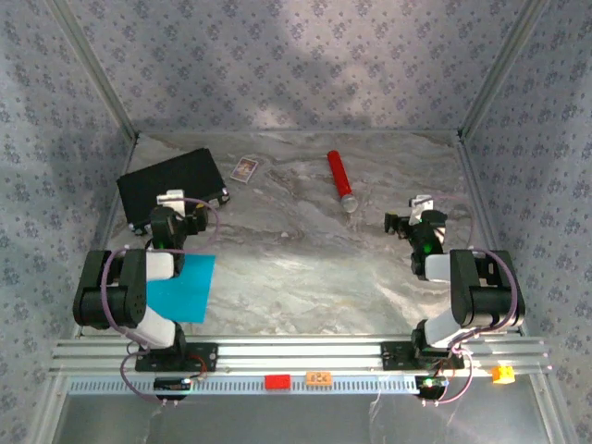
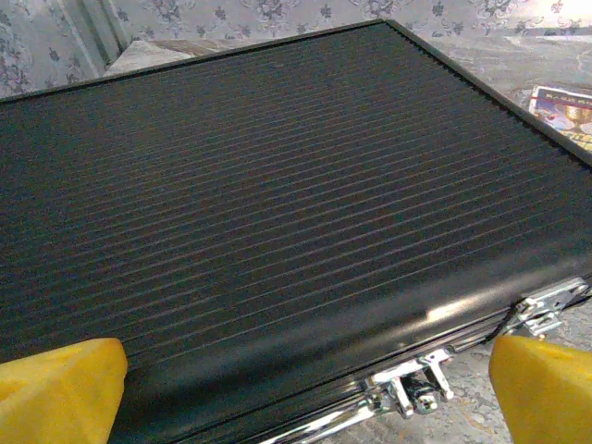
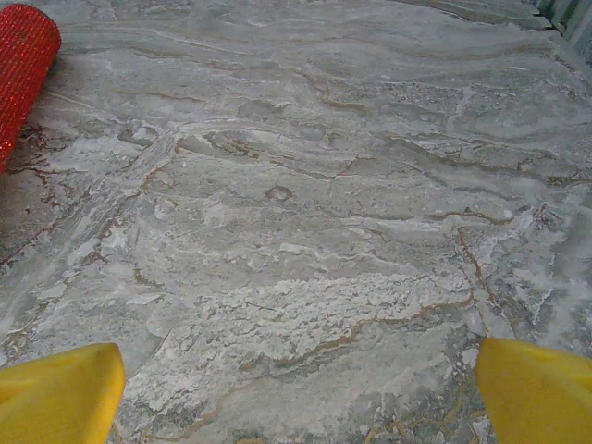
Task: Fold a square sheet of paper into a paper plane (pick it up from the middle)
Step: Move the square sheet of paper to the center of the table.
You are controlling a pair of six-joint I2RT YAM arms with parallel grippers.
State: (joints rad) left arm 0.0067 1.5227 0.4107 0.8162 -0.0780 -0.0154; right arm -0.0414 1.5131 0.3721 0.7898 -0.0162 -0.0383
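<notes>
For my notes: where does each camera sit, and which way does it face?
Top external: above, behind the robot, looking down at the table; left arm and right arm show.
Left wrist: left arm, facing the black case; left gripper open.
Right wrist: right arm, facing table and red cylinder; right gripper open.
Shared with top external: case, cylinder.

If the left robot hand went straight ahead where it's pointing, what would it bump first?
Most likely the black case; its ribbed lid sits right in front of the open left gripper.
</notes>
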